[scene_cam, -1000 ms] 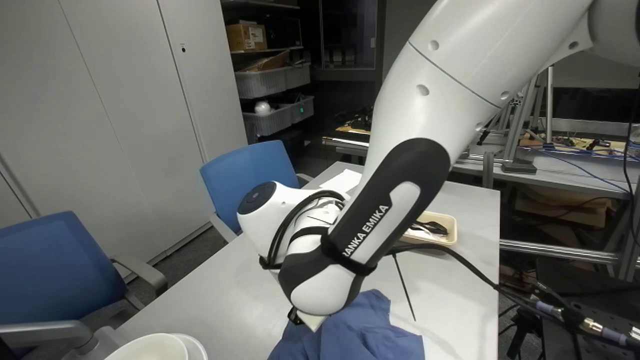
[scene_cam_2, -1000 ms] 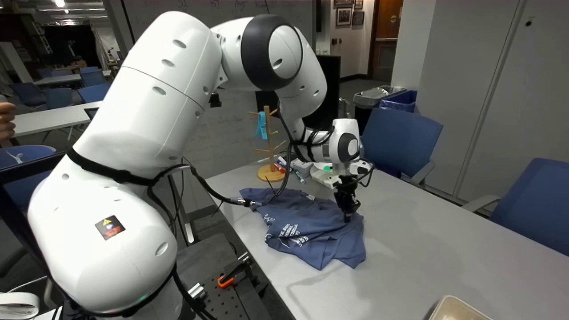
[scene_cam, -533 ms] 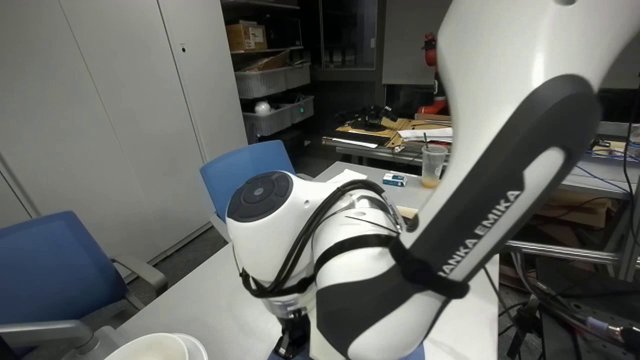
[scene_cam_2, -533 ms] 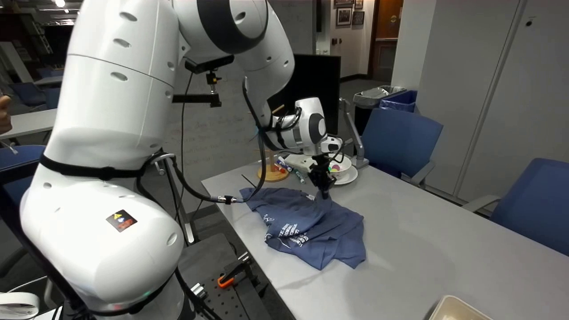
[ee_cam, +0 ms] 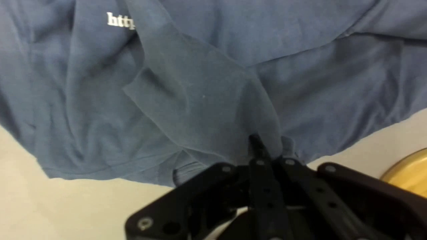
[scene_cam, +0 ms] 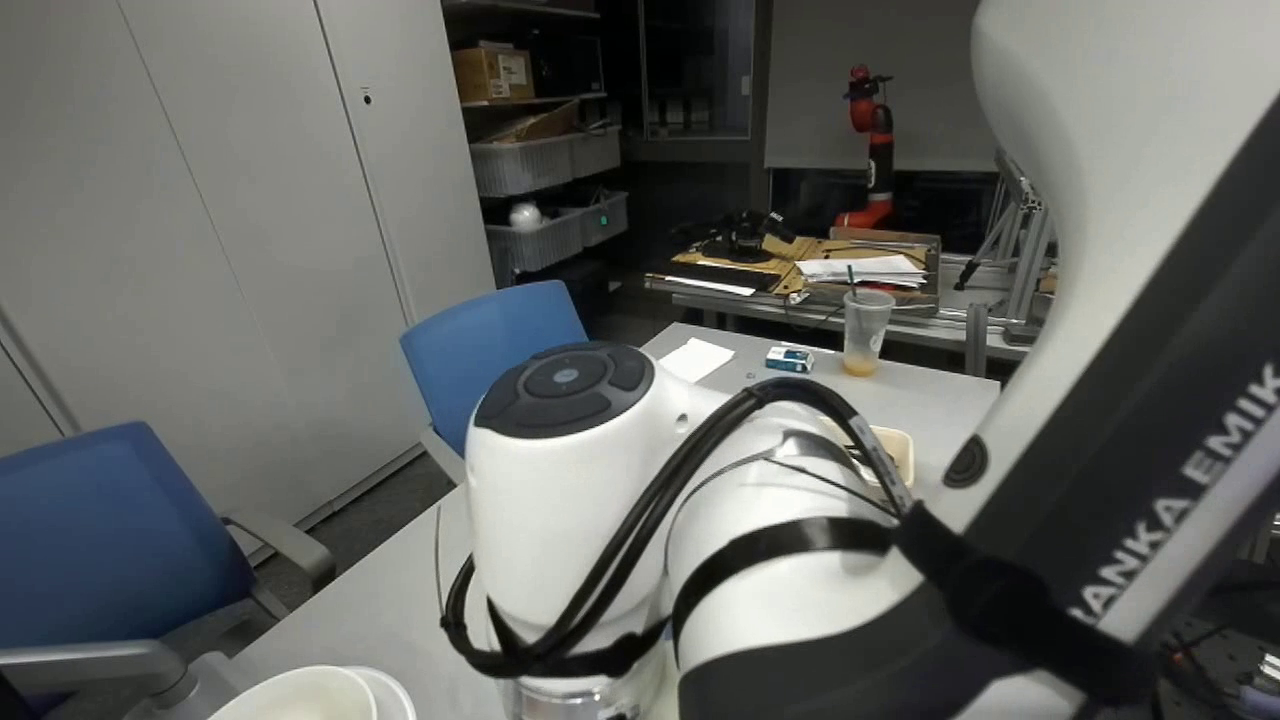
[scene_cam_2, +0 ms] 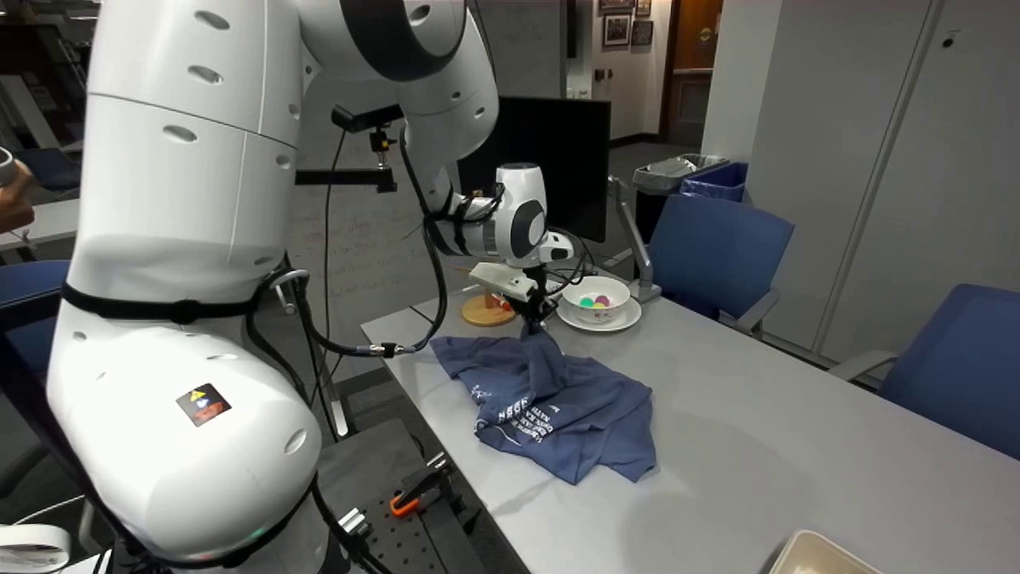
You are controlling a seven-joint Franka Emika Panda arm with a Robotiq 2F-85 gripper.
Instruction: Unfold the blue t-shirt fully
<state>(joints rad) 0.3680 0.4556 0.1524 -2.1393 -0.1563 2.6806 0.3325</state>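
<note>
The dark blue t-shirt [scene_cam_2: 582,422] lies rumpled on the table, with white printed letters partly showing. A raised fold of it climbs to my gripper [scene_cam_2: 532,323], which is shut on the cloth above the shirt's far edge. From the wrist view, the t-shirt [ee_cam: 200,96] spreads below the gripper [ee_cam: 267,150]; one dark finger [ee_cam: 256,143] shows against the fabric, while the other is largely covered by the pinched fold. A piece of white lettering appears near the top there. The arm hides the shirt in an exterior view with the arm's wrist [scene_cam: 570,500] up close.
A white bowl [scene_cam_2: 594,295] with coloured balls, on a plate [scene_cam_2: 629,316], stands just beside the gripper. Close behind is the wooden stand's round base [scene_cam_2: 486,312]. A beige tray [scene_cam_2: 821,558] and a plastic cup [scene_cam: 865,335] are also on the table.
My gripper has travelled across the shirt toward the wooden stand and risen, drawing a fold of cloth up and over with it. The shirt's outer edges have stayed nearly in place.
</note>
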